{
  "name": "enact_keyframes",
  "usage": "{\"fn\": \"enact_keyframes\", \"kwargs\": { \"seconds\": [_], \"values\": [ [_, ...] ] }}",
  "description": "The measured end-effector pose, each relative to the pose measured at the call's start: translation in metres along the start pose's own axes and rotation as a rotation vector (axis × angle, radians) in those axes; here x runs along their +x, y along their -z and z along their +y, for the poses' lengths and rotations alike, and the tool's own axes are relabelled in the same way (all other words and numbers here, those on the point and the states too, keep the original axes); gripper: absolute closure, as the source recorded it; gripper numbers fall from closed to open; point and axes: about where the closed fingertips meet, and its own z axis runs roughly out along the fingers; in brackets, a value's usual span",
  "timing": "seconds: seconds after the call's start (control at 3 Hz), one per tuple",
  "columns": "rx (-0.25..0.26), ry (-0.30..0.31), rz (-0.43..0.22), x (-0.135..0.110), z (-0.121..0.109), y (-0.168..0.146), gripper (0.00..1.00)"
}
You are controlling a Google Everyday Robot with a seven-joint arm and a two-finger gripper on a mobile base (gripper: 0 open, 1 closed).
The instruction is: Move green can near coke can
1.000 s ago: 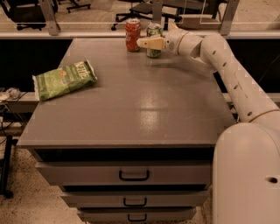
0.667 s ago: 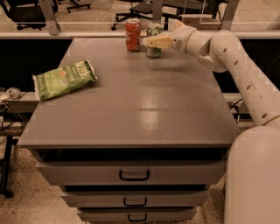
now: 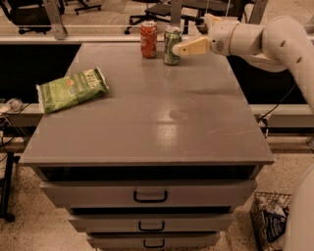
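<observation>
This looks like an office or lab workroom. Wheeled chairs stand on a pale floor beyond a plain grey table, which has three handled drawers below. The near floor is speckled, as in a commercial building. Loose cables hang at the left, and a wire basket sits at the lower right. A white robot arm reaches in from the right, its gripper at the table's far edge beside the green can
</observation>
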Motion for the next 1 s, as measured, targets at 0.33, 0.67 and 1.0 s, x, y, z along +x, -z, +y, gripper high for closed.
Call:
{"fn": "enact_keyframes", "kwargs": {
  "seconds": [0.33,0.67,1.0],
  "values": [
    [-0.08,0.071,0.07,-0.0122,0.0226,0.0326,0.0],
    [-0.116,0.077,0.078,-0.0131,0.0325,0.0342,0.0],
    [-0.116,0.077,0.078,-0.0131,0.0325,0.0341,0.0]
  ]
}}
